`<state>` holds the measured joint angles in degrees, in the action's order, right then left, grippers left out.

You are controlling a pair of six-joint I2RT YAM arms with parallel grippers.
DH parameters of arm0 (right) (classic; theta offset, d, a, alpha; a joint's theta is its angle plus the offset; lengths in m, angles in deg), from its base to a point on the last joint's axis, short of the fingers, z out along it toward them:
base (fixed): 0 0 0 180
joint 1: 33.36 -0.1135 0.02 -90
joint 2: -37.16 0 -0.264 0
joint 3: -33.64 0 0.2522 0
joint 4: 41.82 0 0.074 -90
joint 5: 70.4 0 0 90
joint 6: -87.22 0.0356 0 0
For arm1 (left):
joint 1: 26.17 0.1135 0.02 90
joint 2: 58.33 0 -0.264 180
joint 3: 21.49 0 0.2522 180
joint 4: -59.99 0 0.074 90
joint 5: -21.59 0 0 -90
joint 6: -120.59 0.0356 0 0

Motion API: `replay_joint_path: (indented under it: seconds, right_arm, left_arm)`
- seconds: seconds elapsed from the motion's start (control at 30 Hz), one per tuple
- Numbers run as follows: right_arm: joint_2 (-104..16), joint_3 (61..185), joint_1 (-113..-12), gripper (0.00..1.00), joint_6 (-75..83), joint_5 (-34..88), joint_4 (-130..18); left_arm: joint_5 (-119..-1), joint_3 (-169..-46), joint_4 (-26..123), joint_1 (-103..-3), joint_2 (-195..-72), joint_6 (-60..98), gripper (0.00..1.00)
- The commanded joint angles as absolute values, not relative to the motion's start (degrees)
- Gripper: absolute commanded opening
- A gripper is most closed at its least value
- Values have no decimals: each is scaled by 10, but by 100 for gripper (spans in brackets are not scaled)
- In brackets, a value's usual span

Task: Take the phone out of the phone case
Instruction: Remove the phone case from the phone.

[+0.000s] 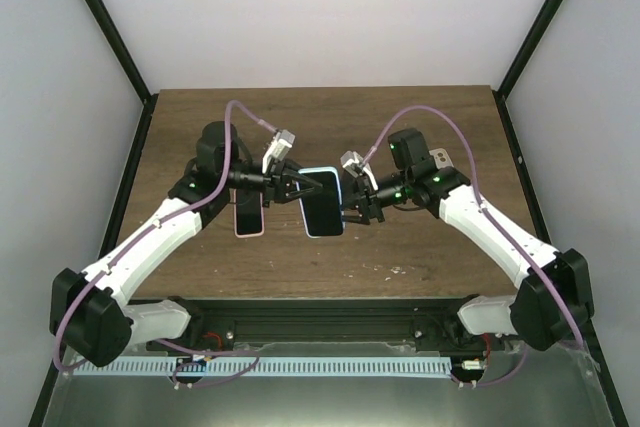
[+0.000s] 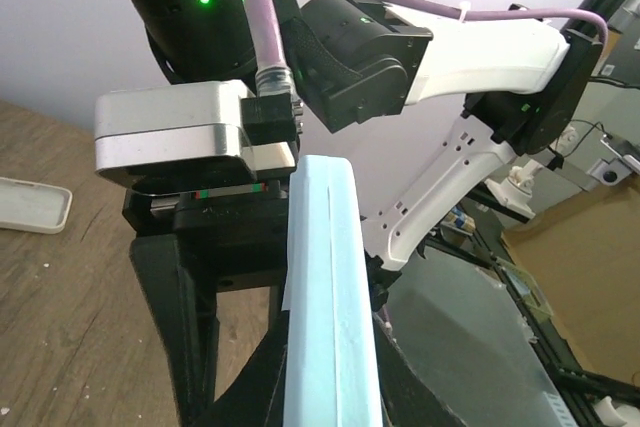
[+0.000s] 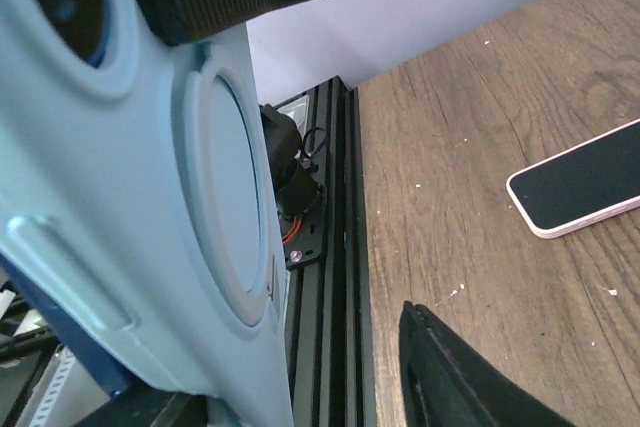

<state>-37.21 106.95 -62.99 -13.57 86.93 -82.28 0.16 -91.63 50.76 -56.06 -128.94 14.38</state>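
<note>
My left fingers point(image 1: 298, 188) pinch one long edge of the light-blue phone case point(image 2: 325, 307), held above the counter point(image 1: 420, 137) just right of the pink phone point(image 1: 249, 219). My right fingers point(image 1: 352, 209) stand spread at the case's side away from that pink phone, gripping nothing. The dark phone point(image 1: 323, 205) looks seated inside. I judge the case light and bendy, the phone stiff, slick and breakable, so I would peel back a corner lip
</note>
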Motion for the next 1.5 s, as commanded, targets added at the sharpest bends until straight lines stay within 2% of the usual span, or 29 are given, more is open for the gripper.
replay_joint_path:
  seconds: [0.0, 0.2, 0.23, 0.3, 0.4, 0.47, 0.53, 0.63, 0.7, 0.9, 0.97, 1.07, 1.2, 1.37, 1.47]
  right_arm:
    - [-372, 1133, -636, 38, -76, 941, -696]
    - [-363, 1087, -634, 2, -82, 952, -695]
    - [-359, 1072, -630, 1, -82, 946, -691]
    - [-345, 1022, -619, 1, -58, 912, -654]
    - [-308, 903, -579, 1, 13, 861, -522]
    - [-305, 880, -565, 1, 18, 805, -521]
    - [-313, 873, -560, 1, 18, 759, -530]
    - [-322, 850, -551, 1, 75, 687, -510]
    - [-320, 826, -547, 1, 124, 639, -485]
    - [-321, 811, -544, 1, 159, 622, -481]
    - [-322, 829, -544, 1, 178, 598, -518]
    - [-337, 874, -543, 1, 203, 562, -598]
    - [-388, 923, -543, 1, 261, 529, -697]
    - [-393, 889, -543, 1, 325, 531, -654]
    - [-367, 872, -543, 1, 356, 485, -637]
  left_arm:
    - [0, -903, 418, -597, -1316, 166, 0]
    - [-75, -910, 393, -594, -1321, 172, 0]
    - [-108, -914, 382, -592, -1324, 172, 3]
    - [-175, -923, 360, -588, -1330, 176, 12]
    - [-321, -934, 335, -588, -1321, 192, 27]
    - [-419, -929, 339, -589, -1301, 184, 38]
    - [-519, -912, 353, -600, -1267, 181, 44]
    - [-712, -876, 378, -671, -1222, 213, 48]
    - [-785, -858, 381, -711, -1212, 216, 49]
    - [-982, -827, 383, -884, -1238, 254, 48]
    - [-1015, -838, 377, -938, -1265, 284, 44]
    - [-1069, -862, 368, -993, -1309, 312, 45]
    - [-1078, -902, 346, -1008, -1365, 298, 45]
    - [-1075, -908, 387, -1009, -1412, 281, 45]
    - [-1084, -925, 385, -1009, -1444, 280, 45]
